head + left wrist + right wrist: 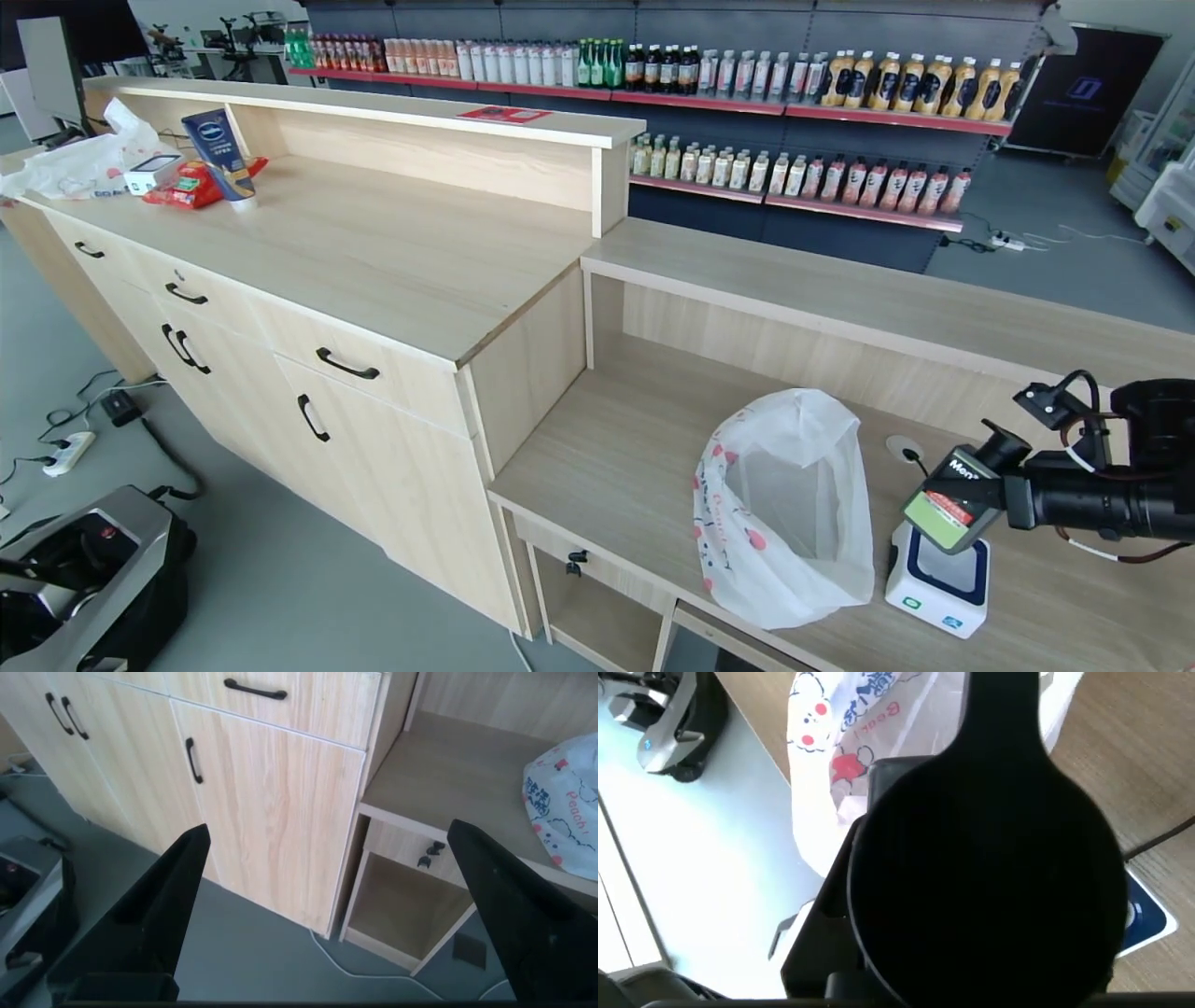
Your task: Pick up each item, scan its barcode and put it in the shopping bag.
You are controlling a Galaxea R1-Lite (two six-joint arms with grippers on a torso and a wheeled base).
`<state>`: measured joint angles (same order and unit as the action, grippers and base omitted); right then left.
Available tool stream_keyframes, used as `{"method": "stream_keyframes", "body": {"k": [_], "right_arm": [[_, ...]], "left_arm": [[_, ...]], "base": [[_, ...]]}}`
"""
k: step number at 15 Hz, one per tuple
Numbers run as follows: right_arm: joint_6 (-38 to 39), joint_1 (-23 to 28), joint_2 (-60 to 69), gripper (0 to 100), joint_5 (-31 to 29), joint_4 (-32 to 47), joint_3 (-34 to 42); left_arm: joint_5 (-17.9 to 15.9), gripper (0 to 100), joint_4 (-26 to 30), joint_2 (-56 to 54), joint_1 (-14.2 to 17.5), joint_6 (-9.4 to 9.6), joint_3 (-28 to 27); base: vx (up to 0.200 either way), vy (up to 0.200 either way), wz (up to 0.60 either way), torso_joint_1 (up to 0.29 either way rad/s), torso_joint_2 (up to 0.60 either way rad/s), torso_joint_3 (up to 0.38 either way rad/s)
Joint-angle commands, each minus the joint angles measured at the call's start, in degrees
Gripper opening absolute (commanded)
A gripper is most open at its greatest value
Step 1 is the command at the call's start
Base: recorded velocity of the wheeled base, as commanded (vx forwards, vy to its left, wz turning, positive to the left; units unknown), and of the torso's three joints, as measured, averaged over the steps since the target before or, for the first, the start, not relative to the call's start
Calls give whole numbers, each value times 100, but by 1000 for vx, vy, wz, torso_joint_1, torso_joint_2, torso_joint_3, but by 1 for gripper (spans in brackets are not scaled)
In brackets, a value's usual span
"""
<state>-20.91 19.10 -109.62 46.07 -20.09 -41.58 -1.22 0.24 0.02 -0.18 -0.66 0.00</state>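
Observation:
My right gripper (1013, 485) is shut on a black tube (952, 509) with a green and red label, held tilted just above the white barcode scanner (936, 583) on the lower counter. In the right wrist view the black tube (971, 859) blocks most of the picture, with the scanner (1144, 919) behind it. The white shopping bag (784, 509) stands open just left of the scanner. My left gripper (327, 915) hangs open and holds nothing, low in front of the cabinet doors. A blue tube (219, 154), a red packet (191, 187) and a small white box (154, 173) sit on the upper counter, far left.
A crumpled white plastic bag (75, 163) lies at the upper counter's far left end. A cable runs from a round hole (904, 448) in the lower counter (607, 448) behind the scanner. Shelves of bottles (747, 75) line the back wall. Cables and a power strip (65, 453) lie on the floor.

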Motion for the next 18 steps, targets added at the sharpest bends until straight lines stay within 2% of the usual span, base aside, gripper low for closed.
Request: {"method": "stream_keyframes", "body": {"k": [1, 8, 12, 18], "right_arm": [[-194, 32, -490, 0, 25, 14, -148], [-854, 32, -1299, 0, -37, -21, -781], [-1416, 102, -1352, 0, -37, 5, -641], [-1443, 164, -1352, 0, -265, 23, -526]], "left_arm": [[-1, 100, 2, 6, 1, -4, 0], [-1, 100, 2, 6, 1, -4, 0], [-1, 100, 2, 6, 1, -4, 0], [-1, 100, -7, 6, 1, -4, 0]], "base": [[0, 0, 0, 0, 0, 0], [0, 0, 0, 0, 0, 0], [0, 0, 0, 0, 0, 0], [0, 0, 0, 0, 0, 0]]}}
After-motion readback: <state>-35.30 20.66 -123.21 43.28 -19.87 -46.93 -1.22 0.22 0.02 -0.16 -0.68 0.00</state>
